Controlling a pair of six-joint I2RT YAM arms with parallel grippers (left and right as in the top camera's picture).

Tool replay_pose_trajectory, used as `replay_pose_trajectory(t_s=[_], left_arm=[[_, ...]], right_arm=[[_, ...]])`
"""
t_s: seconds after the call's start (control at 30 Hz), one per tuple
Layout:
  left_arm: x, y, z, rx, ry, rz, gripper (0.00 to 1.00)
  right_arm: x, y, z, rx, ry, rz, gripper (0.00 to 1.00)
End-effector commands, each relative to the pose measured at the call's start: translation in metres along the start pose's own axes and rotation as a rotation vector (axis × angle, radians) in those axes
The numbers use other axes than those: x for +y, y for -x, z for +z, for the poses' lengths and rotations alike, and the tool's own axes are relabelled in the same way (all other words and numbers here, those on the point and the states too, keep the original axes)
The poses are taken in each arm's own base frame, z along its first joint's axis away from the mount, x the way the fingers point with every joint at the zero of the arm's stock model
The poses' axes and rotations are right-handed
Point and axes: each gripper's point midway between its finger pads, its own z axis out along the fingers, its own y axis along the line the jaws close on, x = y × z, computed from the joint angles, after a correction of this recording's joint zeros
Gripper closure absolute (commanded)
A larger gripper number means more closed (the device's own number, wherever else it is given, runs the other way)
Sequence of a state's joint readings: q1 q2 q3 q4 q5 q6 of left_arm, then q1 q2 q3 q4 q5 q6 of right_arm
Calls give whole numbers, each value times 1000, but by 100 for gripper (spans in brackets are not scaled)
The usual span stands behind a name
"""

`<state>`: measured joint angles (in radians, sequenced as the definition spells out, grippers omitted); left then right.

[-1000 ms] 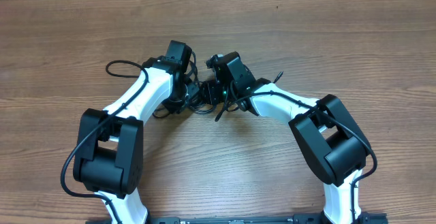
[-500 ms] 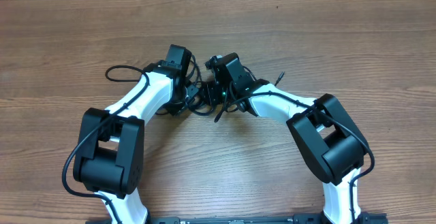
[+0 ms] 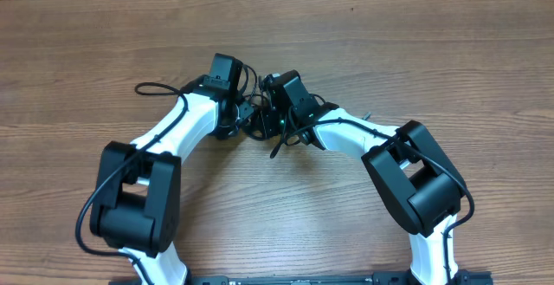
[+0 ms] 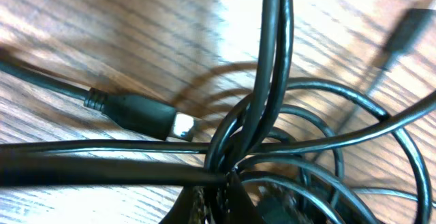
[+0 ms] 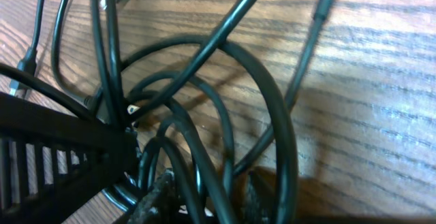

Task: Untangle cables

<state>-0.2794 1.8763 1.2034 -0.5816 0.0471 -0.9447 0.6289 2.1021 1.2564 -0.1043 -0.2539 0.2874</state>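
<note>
Overhead: even, diffuse light, sharp throughout; table [image 3: 450, 51] mid-bright. Left wrist: cables [image 4: 274, 47] very close and soft-focused; pale glare on the wood up-left of them, faint doubled shadows to their left, plug [image 4: 407, 32] at their upper right badly blurred. Right wrist: strands nearest the lens smeared; bluish-white glare right of the cables, dense shadow below-right.
</note>
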Motion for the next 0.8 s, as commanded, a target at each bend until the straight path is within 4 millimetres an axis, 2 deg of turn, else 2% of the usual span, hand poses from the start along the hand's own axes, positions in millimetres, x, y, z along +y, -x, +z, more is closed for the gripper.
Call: replay_pose_trajectory(t_s=[0.0, 0.2, 0.4, 0.57, 0.77], left_arm=[[-26, 12, -37, -63, -124, 88, 96], [-40, 27, -86, -158, -223, 101, 96], [-45, 33, -121, -211, -289, 97, 96], [-42, 43, -138, -238, -323, 52, 96], [-27, 51, -135, -298, -239, 20, 96]], right_arm=[[3, -9, 5, 23, -3, -3, 77], [-5, -5, 5, 3, -49, 47, 82], [-6, -4, 5, -1, -58, 49, 82], [-6, -4, 5, -3, -57, 48, 77], [-3, -5, 5, 5, -38, 48, 75]])
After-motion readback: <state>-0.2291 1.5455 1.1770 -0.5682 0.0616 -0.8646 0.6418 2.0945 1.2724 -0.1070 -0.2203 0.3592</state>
